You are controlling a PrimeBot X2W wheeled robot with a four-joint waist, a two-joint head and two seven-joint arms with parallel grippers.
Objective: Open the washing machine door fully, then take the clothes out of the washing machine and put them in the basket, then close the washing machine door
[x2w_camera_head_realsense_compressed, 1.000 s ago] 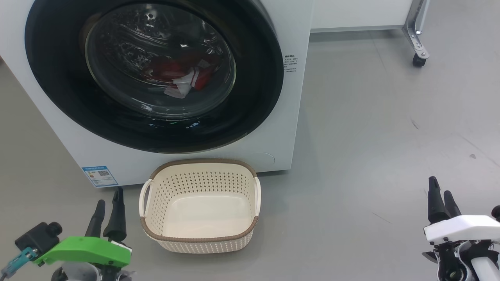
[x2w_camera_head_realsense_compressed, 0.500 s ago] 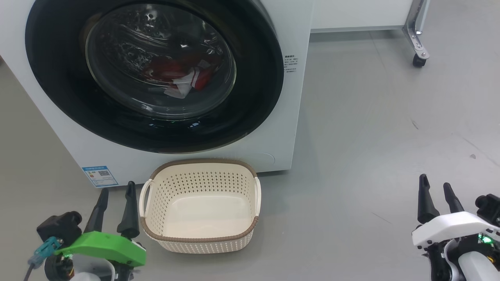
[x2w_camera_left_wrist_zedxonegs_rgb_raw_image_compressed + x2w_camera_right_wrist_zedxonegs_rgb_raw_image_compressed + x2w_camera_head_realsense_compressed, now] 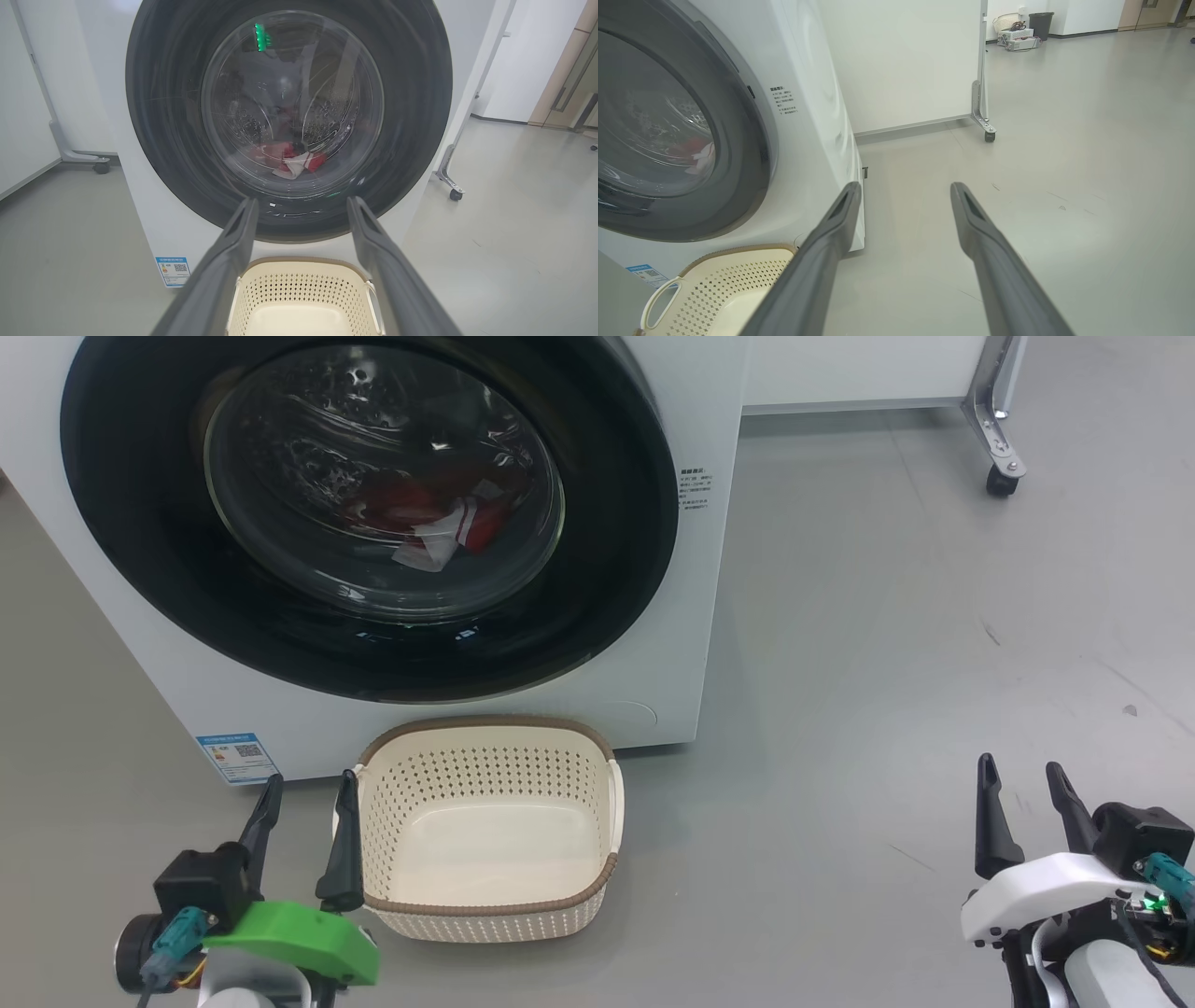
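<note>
The white washing machine [image 3: 691, 616] fills the upper left of the head view. Its round black-rimmed door [image 3: 616, 551] is closed flat against the front. Red and white clothes [image 3: 439, 518] lie inside the drum behind the glass; the left wrist view shows the clothes [image 3: 292, 161] too. The cream basket [image 3: 485, 896] stands empty on the floor in front of the machine. My left gripper [image 3: 310, 789] is open beside the basket's left handle, holding nothing. My right gripper [image 3: 1020, 773] is open over bare floor at the lower right, far from the door.
A white panel on a metal frame with a castor wheel [image 3: 999, 481] stands behind the machine on the right. Another wheeled frame foot [image 3: 100, 165] sits left of the machine. Grey floor [image 3: 887, 663] stretches to the right. A blue label [image 3: 236, 756] marks the machine's lower left corner.
Both arms have swung inward and forward: the left gripper moved right toward the basket's left handle, the right gripper moved left. Both stayed open. Door, clothes and basket did not move.
</note>
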